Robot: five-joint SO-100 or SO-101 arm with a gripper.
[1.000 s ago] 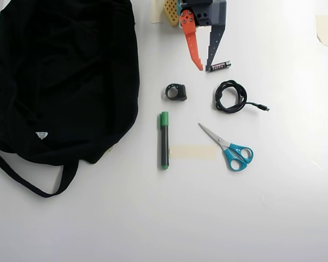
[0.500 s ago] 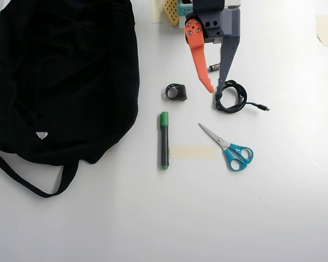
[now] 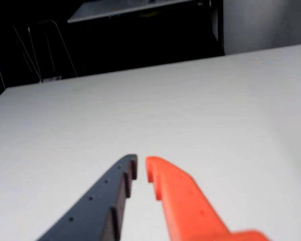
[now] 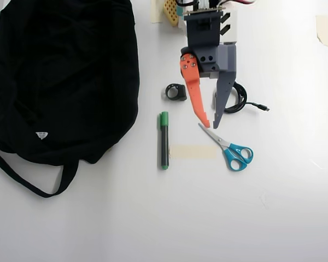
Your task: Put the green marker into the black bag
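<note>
The orange-and-grey jaws (image 4: 210, 123) had advanced from the bench's far edge, empty and shut, ending just right of the slim green-capped marker (image 4: 164, 140), which lay untouched beside the soft black fabric bag (image 4: 65, 76).

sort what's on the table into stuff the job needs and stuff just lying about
Needed: green marker; black bag; gripper, shut and empty.

Lying about: scissors; black cable, partly under the arm; small black ring-shaped piece; tape strip.
</note>
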